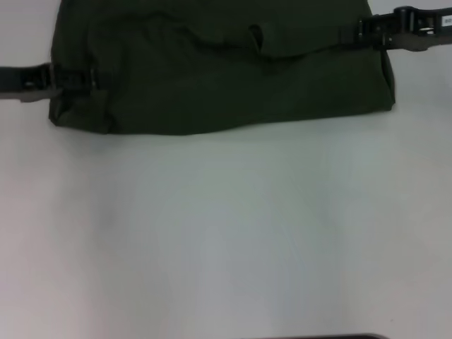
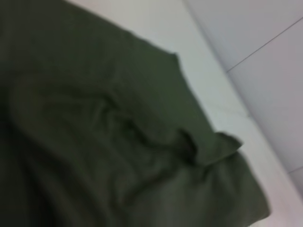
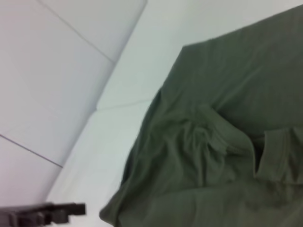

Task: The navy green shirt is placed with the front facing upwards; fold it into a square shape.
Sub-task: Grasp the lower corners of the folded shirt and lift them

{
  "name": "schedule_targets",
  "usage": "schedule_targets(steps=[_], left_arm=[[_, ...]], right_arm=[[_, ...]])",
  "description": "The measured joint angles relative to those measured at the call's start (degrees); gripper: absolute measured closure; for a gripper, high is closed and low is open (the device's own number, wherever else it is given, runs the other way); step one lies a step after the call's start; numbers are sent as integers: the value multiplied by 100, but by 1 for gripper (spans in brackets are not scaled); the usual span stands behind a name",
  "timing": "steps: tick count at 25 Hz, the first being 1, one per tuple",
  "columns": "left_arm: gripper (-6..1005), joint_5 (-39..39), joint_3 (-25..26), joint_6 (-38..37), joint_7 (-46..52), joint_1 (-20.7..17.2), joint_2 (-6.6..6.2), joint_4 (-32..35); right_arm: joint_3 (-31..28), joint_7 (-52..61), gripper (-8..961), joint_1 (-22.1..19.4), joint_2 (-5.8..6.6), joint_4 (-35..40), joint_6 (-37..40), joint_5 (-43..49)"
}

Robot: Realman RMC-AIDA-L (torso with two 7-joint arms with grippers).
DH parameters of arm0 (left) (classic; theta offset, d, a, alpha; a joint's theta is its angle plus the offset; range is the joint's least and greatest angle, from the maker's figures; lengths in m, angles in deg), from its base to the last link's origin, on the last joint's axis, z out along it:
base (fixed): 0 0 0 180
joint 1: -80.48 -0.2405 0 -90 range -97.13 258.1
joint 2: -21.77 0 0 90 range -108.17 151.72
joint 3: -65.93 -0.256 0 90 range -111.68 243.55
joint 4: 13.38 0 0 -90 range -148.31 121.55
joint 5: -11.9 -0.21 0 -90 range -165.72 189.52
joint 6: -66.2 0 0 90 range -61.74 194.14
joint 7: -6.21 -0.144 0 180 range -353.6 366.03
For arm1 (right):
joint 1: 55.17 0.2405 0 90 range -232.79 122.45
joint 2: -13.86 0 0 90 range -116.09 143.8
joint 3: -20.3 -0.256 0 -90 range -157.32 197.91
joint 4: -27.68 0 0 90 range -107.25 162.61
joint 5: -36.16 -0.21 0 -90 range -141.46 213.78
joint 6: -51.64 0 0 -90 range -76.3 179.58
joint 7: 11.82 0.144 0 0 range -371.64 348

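Note:
The navy green shirt (image 1: 212, 85) lies at the far end of the white table (image 1: 226, 233), bunched into a wide band with a folded layer across its top. Its lettering is hidden. My left gripper (image 1: 95, 78) reaches in from the left and overlaps the shirt's left edge. My right gripper (image 1: 357, 32) comes in from the right, at the right end of the folded layer. Rumpled shirt fabric (image 2: 94, 142) fills the left wrist view. In the right wrist view, the creased shirt (image 3: 227, 142) shows with the left gripper (image 3: 71, 210) just short of its corner.
The white table stretches bare from the shirt's near hem toward me. A dark edge (image 1: 318, 337) shows at the very bottom of the head view. Pale tiled floor (image 3: 57, 71) lies beyond the table's sides in both wrist views.

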Motion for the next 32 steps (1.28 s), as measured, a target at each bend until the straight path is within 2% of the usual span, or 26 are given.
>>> schedule_targets(steps=[3, 9, 17, 20, 21, 26, 32], left_arm=[[337, -196, -64, 59, -305, -56, 111, 222], [337, -280, -91, 282, -906, -346, 349, 651], [335, -453, -139, 676, -1190, -486, 352, 661], [335, -622, -198, 969, -1289, -457, 432, 629], [335, -700, -373, 1233, -1324, -440, 497, 580], [334, -747, -883, 1811, -1329, -425, 627, 548], [333, -747, -1072, 2034, -1348, -348, 661, 510]], right_arm=[[-55, 23, 447, -80, 87, -12, 284, -120], [-190, 73, 447, -111, 157, -4, 574, -130], [-238, 208, 446, -89, 182, 6, 653, -135], [-239, 217, 446, -67, 183, 7, 654, -136], [-238, 218, 446, -65, 182, 7, 650, -136], [-235, 219, 446, -57, 178, -1, 637, -136], [-236, 217, 446, -93, 177, -18, 630, -137]])
